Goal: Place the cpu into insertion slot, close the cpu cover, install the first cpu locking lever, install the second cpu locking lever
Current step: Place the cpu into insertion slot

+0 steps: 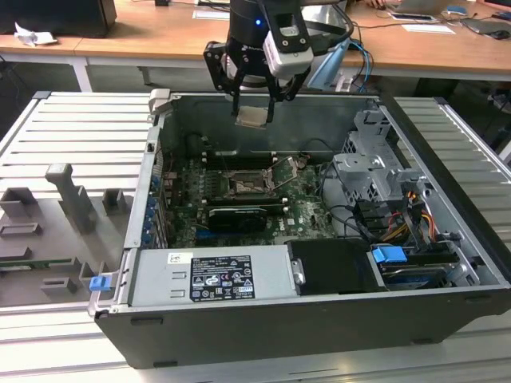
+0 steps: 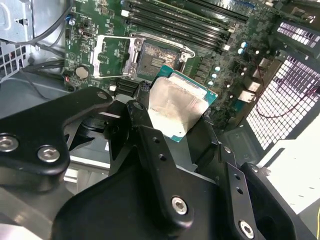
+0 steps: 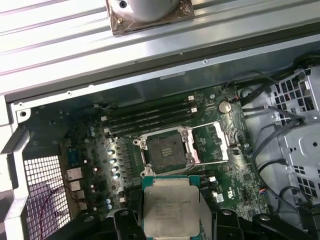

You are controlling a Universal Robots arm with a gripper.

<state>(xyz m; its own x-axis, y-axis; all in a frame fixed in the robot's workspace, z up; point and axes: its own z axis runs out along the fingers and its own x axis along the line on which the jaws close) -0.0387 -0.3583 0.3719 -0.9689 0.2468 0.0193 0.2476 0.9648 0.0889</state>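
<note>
My gripper (image 1: 254,112) hangs above the open computer case, shut on the cpu (image 1: 251,117), a flat square chip with a pale metal face (image 2: 176,106) (image 3: 170,205). Black fingers (image 2: 145,120) clamp its edges. Well below lies the insertion slot (image 1: 243,184), a dark square recess on the green board (image 3: 165,151) (image 2: 157,54). The cpu cover (image 1: 283,171) stands flipped open beside the slot, its silver frame lying to one side (image 3: 212,142) (image 2: 114,56). A thin wire lever (image 2: 165,39) arches over the slot's edge.
Long black memory slots (image 3: 150,116) run beside the socket. A long black card (image 1: 235,215) lies in front of it. A grey power supply (image 1: 211,275), drive cage (image 1: 371,171) and cable bundles (image 1: 399,223) crowd the case. Grey fixture blocks (image 1: 72,199) sit on the exterior view's left.
</note>
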